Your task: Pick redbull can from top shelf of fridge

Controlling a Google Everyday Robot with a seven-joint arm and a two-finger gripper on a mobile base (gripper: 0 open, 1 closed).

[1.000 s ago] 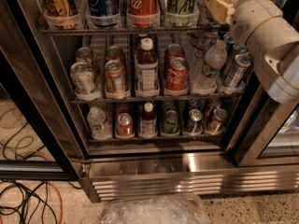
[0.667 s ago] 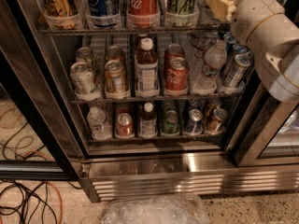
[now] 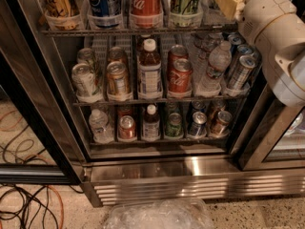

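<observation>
The fridge [image 3: 157, 171] stands open in front of me with wire shelves full of drinks. The uppermost shelf in view [image 3: 114, 32] holds a yellow can [image 3: 58, 1], a Pepsi can [image 3: 104, 0], a Coca-Cola can [image 3: 145, 1] and a green-and-white can [image 3: 185, 0] in plastic cups. My gripper [image 3: 228, 1] reaches in at this shelf's right end, and my white arm [image 3: 276, 37] hides what stands there. Slim blue-and-silver redbull cans [image 3: 240, 71] stand at the right end of the shelf below.
The middle shelf holds cans, a juice bottle [image 3: 150, 70] and a water bottle [image 3: 214, 68]. The lower shelf holds small cans and bottles. Cables [image 3: 24, 204] lie on the floor at left. A clear plastic bag [image 3: 159, 216] lies before the base grille. The door frame [image 3: 267, 132] stands at right.
</observation>
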